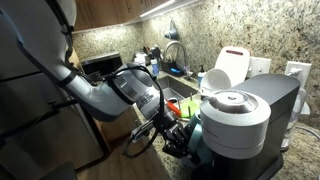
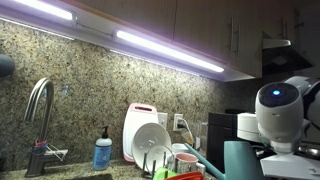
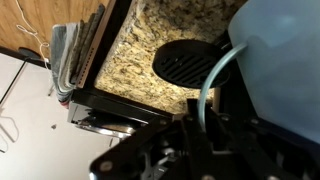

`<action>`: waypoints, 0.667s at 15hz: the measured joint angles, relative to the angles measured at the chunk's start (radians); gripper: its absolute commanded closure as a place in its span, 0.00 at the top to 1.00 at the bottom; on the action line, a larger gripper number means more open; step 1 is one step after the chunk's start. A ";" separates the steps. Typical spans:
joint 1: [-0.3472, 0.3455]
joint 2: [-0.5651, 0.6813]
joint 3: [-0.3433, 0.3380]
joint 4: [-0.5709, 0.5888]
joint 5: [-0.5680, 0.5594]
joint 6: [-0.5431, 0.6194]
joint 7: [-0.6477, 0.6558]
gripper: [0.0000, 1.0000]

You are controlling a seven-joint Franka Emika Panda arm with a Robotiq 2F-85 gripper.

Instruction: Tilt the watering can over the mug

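The teal-blue watering can [image 3: 285,50] fills the right of the wrist view; its thin curved handle [image 3: 208,85] runs down between my dark fingers. My gripper [image 3: 200,112] appears shut on that handle. In an exterior view the can [image 2: 240,160] stands low at the right, below my arm's pale wrist [image 2: 278,105]. In an exterior view my gripper [image 1: 165,128] hangs low beside the grey-and-black coffee machine [image 1: 238,118]. I cannot make out the task's mug for certain; some cups stand in the dish rack [image 2: 178,160].
The granite counter [image 3: 150,40] holds a dark round grille [image 3: 190,60]. A sink with a faucet [image 2: 38,110], a soap bottle [image 2: 103,152], plates and a white cutting board [image 2: 138,125] stand along the back wall. Cabinets hang above.
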 measured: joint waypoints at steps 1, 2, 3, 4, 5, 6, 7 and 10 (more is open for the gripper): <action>0.000 0.006 0.011 0.002 -0.014 -0.015 0.015 0.02; 0.001 0.011 0.021 0.003 -0.024 -0.027 0.028 0.02; 0.001 0.017 0.033 0.004 -0.034 -0.037 0.037 0.02; 0.001 0.024 0.045 0.005 -0.041 -0.046 0.048 0.02; 0.002 0.029 0.056 0.006 -0.043 -0.052 0.050 0.02; 0.002 0.034 0.066 0.008 -0.043 -0.056 0.050 0.02; 0.002 0.038 0.073 0.008 -0.043 -0.059 0.050 0.07; 0.001 0.042 0.078 0.008 -0.043 -0.059 0.049 0.02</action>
